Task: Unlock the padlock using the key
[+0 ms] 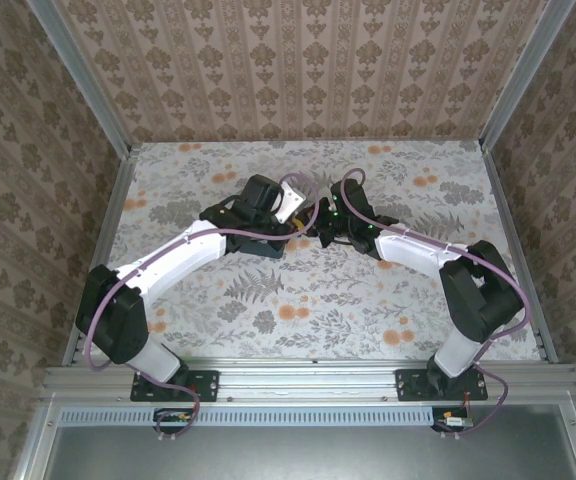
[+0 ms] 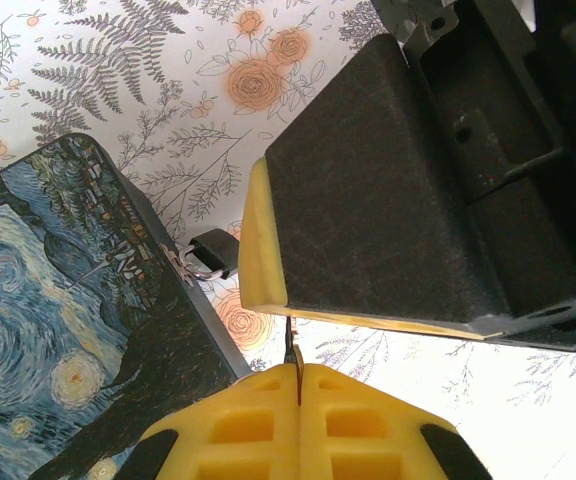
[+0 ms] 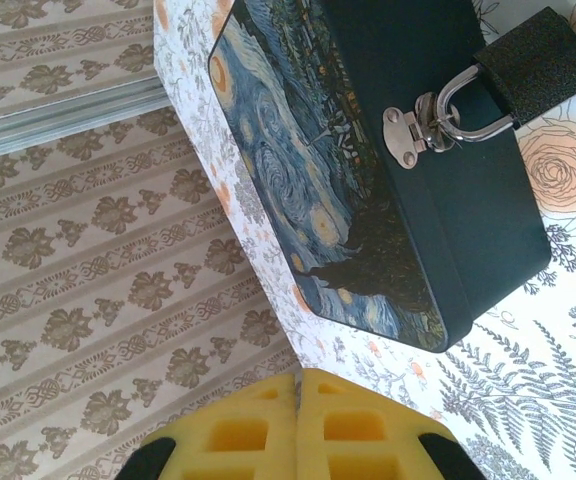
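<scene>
In the left wrist view my left gripper [image 2: 298, 368] is shut on the key [image 2: 290, 348]; only a thin dark sliver of the key pokes out between the yellow fingertips. The small black padlock [image 2: 212, 252] hangs from the hasp of a Starry Night tin box [image 2: 58, 330], a short way beyond the key tip. A black finger of the right gripper [image 2: 398, 190], yellow-edged, is closed on the key's protruding end. In the right wrist view my right gripper [image 3: 299, 375] is shut, apart from the padlock [image 3: 528, 62], its silver hasp [image 3: 416, 128] and the box [image 3: 368, 170].
Both grippers meet over the middle of the floral table [image 1: 298, 310], the left gripper [image 1: 293, 215] beside the right gripper [image 1: 325, 222]. Patterned walls [image 1: 298, 70] and metal rails close the table in on three sides.
</scene>
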Robot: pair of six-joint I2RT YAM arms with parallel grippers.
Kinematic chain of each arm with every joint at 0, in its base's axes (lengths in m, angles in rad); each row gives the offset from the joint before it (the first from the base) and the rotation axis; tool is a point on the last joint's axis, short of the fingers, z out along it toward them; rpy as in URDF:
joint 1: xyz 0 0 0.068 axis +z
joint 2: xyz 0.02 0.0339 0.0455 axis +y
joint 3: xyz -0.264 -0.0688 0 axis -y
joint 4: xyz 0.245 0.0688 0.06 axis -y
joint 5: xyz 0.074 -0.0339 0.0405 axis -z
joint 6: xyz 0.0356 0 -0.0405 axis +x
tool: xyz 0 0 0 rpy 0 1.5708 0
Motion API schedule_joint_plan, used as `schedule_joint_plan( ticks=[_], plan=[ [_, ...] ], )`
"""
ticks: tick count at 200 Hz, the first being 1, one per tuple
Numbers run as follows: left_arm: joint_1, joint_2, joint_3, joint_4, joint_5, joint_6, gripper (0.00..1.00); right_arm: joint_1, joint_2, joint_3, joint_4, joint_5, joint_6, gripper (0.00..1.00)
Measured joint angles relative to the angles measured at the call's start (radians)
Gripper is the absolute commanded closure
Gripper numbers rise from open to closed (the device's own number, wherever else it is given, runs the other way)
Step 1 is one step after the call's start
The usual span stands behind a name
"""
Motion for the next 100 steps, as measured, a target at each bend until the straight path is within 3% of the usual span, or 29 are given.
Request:
schedule_joint_plan(
  ticks=[8, 28, 44, 75, 100],
  plan=[
    [0.0, 0.0, 0.0, 0.0, -0.002, 0.0, 0.98, 0.0, 0.001, 0.0, 0.001, 0.0, 0.0, 1.0],
    [0.0, 0.0, -0.002, 0.002, -0.002, -0.01, 0.77, 0.0, 0.002, 0.0, 0.002, -0.001, 0.0, 1.0],
    [0.003, 0.0, -0.009, 0.013, 0.01, -0.027, 0.68, 0.0, 0.002, 0.0, 0.004, -0.002, 0.0, 1.0],
    [0.037, -0.015, -0.055, 0.03, 0.077, -0.084, 0.62, -0.001, 0.003, 0.0, 0.015, -0.009, -0.002, 1.0],
    [0.113, -0.062, -0.112, 0.053, 0.191, -0.169, 0.59, -0.006, 0.003, 0.0, 0.026, -0.016, -0.008, 1.0]
  ],
)
